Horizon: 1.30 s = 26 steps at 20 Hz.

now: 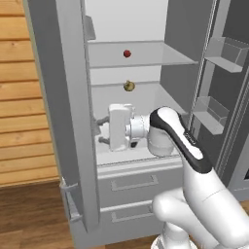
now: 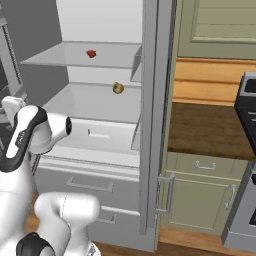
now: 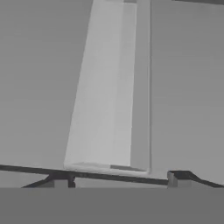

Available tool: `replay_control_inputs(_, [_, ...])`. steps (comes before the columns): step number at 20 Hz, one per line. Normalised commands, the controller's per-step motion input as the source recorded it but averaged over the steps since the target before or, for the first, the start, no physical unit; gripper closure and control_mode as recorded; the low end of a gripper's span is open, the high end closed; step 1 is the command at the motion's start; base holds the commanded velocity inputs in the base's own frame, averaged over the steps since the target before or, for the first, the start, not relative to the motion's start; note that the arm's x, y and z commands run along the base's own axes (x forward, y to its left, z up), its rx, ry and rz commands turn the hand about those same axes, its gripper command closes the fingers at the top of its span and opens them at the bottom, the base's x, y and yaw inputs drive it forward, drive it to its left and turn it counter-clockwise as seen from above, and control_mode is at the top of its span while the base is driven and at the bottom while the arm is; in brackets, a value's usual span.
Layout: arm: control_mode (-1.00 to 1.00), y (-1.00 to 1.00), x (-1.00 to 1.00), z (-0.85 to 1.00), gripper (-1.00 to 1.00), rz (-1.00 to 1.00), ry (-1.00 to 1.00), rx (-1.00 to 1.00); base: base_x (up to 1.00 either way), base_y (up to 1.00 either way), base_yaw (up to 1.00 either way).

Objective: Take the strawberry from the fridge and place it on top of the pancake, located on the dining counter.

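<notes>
The fridge (image 1: 53,97) stands with both doors open. The strawberry (image 1: 127,53) (image 2: 91,53), tiny and red, lies on the upper white shelf. My gripper (image 1: 101,131) is well below it in the lower compartment, pointing left at the inner side of the left door. Its two fingers straddle a grey door shelf (image 1: 96,127). In the hand view that door shelf (image 3: 107,109) runs up from between the fingertips of the gripper (image 3: 120,177), which are open and well apart. The pancake and the dining counter are out of view.
A yellowish-brown round fruit (image 1: 129,86) (image 2: 118,88) sits on the shelf below the strawberry. Two drawers (image 1: 133,183) close the fridge's bottom. The right door (image 2: 152,100) carries bins (image 1: 226,53). A wooden wall counter (image 2: 205,125) over green cabinets lies to the right.
</notes>
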Motion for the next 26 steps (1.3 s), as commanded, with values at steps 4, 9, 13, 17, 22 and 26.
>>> replay_control_inputs(4, [-1.0, 0.78, -0.28, 0.0, -1.0, 0.0, 0.0, -0.04, 0.0, 0.0, 0.0])
replay_control_inputs(9, [-1.0, 0.3, -0.32, 0.14, -1.0, 0.0, -0.01, -0.04, 0.0, 0.0, 0.0])
replay_control_inputs(13, [-1.0, -0.38, -0.04, 0.24, -1.0, -0.03, 0.05, 0.0, 0.0, 0.0, 0.0])
replay_control_inputs(17, [-1.0, -0.94, 0.0, 0.09, -1.0, -0.08, 0.08, -0.02, 0.0, 0.0, 0.0])
replay_control_inputs(22, [-1.0, -0.99, 0.19, 0.03, -1.0, 0.0, 0.04, -0.42, 0.0, 0.0, 0.0])
replay_control_inputs(26, [-1.0, -0.71, 0.25, 0.0, -1.0, 0.05, 0.34, -0.88, 0.0, 0.0, 0.0])
